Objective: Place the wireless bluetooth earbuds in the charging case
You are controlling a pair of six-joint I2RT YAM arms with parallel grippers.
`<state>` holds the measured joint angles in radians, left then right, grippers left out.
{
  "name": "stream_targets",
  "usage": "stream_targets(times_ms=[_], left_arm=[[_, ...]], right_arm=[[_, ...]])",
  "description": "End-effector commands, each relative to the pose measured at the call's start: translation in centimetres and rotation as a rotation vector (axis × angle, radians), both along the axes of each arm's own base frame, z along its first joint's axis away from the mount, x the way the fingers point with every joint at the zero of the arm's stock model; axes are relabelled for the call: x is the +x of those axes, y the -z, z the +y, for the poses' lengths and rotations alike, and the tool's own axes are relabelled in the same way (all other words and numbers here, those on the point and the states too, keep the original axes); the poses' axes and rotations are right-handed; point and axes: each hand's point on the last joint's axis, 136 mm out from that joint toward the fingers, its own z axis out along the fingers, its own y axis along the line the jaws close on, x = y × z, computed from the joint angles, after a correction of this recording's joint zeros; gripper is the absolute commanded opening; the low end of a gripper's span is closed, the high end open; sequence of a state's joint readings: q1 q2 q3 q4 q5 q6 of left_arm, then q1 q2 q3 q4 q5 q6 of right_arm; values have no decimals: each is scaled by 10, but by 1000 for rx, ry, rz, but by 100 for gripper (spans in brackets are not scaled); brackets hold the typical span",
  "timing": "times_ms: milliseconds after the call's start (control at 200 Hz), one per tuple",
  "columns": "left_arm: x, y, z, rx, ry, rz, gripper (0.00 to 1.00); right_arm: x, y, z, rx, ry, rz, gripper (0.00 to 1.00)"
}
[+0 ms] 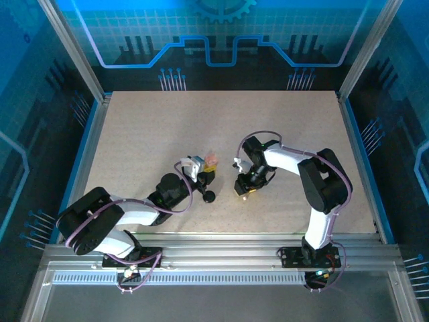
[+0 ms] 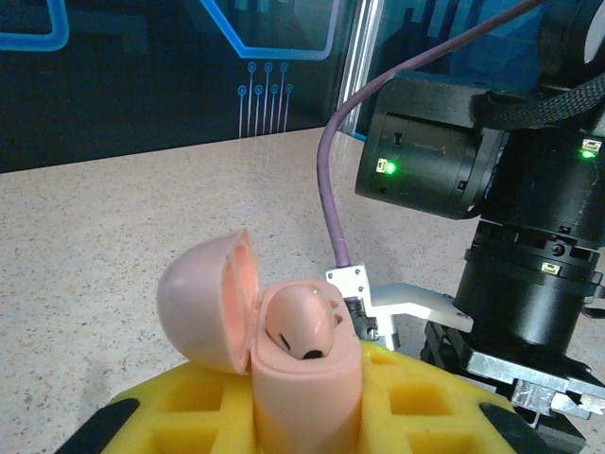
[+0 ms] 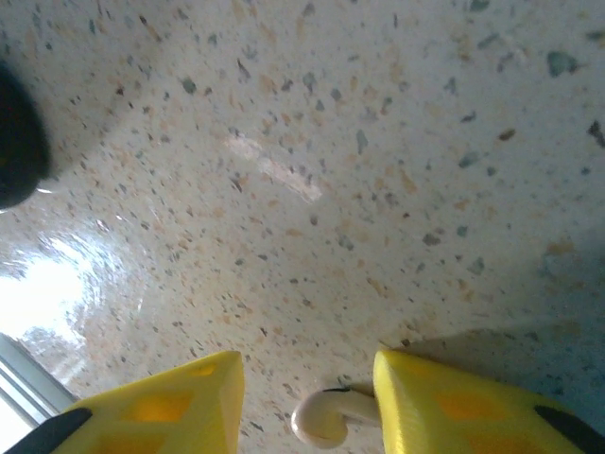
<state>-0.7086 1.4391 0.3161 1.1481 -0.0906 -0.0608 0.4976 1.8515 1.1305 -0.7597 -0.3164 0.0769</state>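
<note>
A pink charging case (image 2: 304, 392) stands upright with its lid (image 2: 203, 303) swung open to the left. My left gripper (image 2: 307, 405) is shut on the case body with its yellow fingers (image 2: 180, 411). One pale pinkish earbud (image 2: 301, 322) sits in the case. From above, the case (image 1: 212, 159) shows at the left gripper (image 1: 206, 173). A second pale earbud (image 3: 326, 418) lies on the table between the fingers of my open right gripper (image 3: 307, 383), touching the right finger (image 3: 454, 407). The black earbuds are out of view.
A round black part of the left gripper is held above the table, and its dark edge (image 3: 14, 142) shows in the right wrist view. The right arm's wrist (image 2: 529, 236) hangs close beside the case. Metal frame rails border the speckled table (image 1: 147, 127).
</note>
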Motion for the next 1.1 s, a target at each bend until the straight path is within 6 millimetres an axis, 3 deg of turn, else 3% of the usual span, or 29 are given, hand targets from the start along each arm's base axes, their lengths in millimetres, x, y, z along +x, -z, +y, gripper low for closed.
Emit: stream_targets(times_ms=[0, 205, 410, 485, 785, 1096], left_arm=[[3, 0, 3, 8, -15, -9, 22], [3, 0, 1, 6, -6, -6, 22], [2, -2, 0, 2, 3, -6, 22], [2, -1, 0, 6, 0, -2, 22], [3, -1, 2, 12, -9, 1, 22], [3, -3, 3, 26, -15, 0, 22]], right_arm=[[-19, -11, -18, -106, -50, 12, 42], [-30, -12, -16, -110, -70, 16, 41], [-19, -10, -18, -167, -90, -63, 38], [-15, -14, -16, -185, -127, -113, 43], [-17, -24, -5, -236, -400, -286, 43], [-9, -21, -5, -273, -451, -288, 42]])
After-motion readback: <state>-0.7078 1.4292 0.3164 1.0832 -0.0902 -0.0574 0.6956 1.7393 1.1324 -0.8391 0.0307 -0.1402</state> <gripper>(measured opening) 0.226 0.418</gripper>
